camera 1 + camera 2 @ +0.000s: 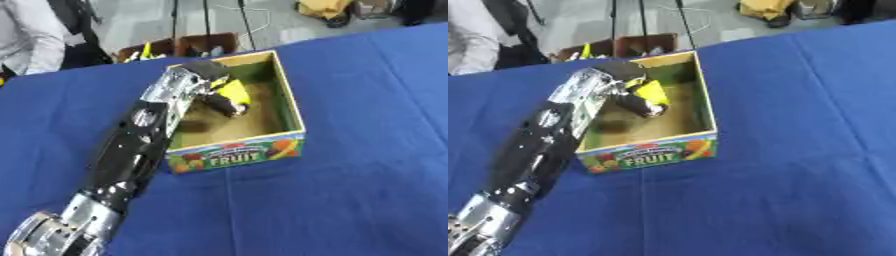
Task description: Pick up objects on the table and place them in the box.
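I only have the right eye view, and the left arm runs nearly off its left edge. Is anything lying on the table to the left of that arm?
Observer: The left eye view shows a wider strip of table on that side of the arm. Only blue cloth shows there.
Operator: My view cuts off the arm's lower end. Where is it relative to the box?
Observer: The left eye view shows the silver joint almost whole in the lower left corner. It is over the cloth, well apart from the fruit box. Only the left hand reaches into the box, with the yellow object at it.
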Controlling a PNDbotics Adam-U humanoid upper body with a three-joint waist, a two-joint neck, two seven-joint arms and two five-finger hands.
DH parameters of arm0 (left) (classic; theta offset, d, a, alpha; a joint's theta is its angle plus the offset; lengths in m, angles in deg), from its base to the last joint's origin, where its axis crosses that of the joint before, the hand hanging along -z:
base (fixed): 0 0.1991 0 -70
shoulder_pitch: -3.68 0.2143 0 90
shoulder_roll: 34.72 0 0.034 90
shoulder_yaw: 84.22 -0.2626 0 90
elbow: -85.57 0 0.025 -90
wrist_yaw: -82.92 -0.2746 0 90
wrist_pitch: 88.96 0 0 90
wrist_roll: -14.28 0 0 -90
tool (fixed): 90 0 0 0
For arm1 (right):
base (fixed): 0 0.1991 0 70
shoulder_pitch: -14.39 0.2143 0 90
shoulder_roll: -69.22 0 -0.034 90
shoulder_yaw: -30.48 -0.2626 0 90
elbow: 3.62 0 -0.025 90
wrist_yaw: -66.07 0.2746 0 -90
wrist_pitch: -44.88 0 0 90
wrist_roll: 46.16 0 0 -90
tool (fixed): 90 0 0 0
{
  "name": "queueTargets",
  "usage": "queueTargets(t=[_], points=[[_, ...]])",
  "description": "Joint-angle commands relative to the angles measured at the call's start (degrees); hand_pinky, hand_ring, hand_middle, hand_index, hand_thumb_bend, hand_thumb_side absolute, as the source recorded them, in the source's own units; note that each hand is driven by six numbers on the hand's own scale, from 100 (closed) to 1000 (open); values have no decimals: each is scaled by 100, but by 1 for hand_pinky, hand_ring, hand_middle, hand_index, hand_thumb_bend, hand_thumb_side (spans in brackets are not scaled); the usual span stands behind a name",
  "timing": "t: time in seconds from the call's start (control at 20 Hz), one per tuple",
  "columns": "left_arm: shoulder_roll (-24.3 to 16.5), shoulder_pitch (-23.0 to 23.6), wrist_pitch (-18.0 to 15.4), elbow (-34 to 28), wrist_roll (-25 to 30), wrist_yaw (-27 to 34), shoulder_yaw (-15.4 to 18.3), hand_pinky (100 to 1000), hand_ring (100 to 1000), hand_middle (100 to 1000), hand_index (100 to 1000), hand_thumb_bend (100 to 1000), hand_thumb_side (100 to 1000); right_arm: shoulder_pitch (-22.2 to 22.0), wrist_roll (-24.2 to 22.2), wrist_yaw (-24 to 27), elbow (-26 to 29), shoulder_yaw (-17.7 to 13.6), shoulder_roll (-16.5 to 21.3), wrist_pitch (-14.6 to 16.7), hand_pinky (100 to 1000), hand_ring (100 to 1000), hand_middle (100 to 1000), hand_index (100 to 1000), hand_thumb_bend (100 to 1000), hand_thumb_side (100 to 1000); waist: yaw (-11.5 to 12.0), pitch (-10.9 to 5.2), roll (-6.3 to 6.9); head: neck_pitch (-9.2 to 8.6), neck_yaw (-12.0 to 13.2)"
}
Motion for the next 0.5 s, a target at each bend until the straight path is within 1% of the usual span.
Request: queueTargets(t=[0.05, 0.1, 0.15, 0.2, 0.25, 0.35, 0.4, 0.45, 0.5], points=[[-64, -101, -139, -126, 350, 104, -27, 501, 702, 811, 921, 428, 757, 40, -23, 2, 89, 2, 55, 14, 727, 813, 585, 840, 100, 680, 7, -96, -70, -36, -8], [-73, -99, -156, -174, 461, 105, -35, 522, 724, 838, 937, 499, 750, 36, -27, 0, 89, 3, 53, 12, 727, 813, 585, 840, 100, 680, 10, -98, -71, -35, -12], [-83, -97, -148, -232, 553, 88, -34, 548, 747, 862, 956, 627, 736, 33, -30, -2, 89, 4, 52, 11, 727, 813, 585, 840, 100, 679, 14, -101, -72, -33, -17], [-94, -96, -117, -298, 610, 62, -24, 573, 765, 881, 969, 686, 751, 30, -32, -3, 89, 6, 51, 10, 727, 813, 585, 839, 100, 680, 17, -104, -74, -31, -20], [-104, -91, -73, -366, 633, 30, -13, 593, 780, 892, 978, 767, 765, 28, -34, -2, 89, 7, 51, 10, 727, 813, 585, 839, 100, 680, 21, -108, -76, -26, -23], [-132, -71, 42, -503, 587, -52, 9, 624, 796, 891, 984, 885, 815, 21, -32, -2, 89, 6, 51, 9, 727, 813, 585, 839, 100, 680, 32, -117, -82, -16, -30], [-142, -54, 98, -561, 541, -77, 24, 633, 802, 891, 986, 972, 864, 15, -31, -3, 89, 5, 51, 9, 726, 813, 585, 838, 100, 680, 39, -123, -85, -9, -36], [-155, -36, 154, -616, 478, -84, 38, 631, 799, 881, 977, 1000, 924, 9, -30, -4, 89, 2, 50, 8, 726, 813, 585, 838, 100, 680, 48, -130, -89, 1, -43], [-175, -17, 220, -690, 362, -68, 59, 601, 780, 853, 952, 1000, 969, 2, -27, -6, 89, -1, 50, 6, 726, 812, 584, 838, 100, 680, 60, -139, -92, 14, -51]])
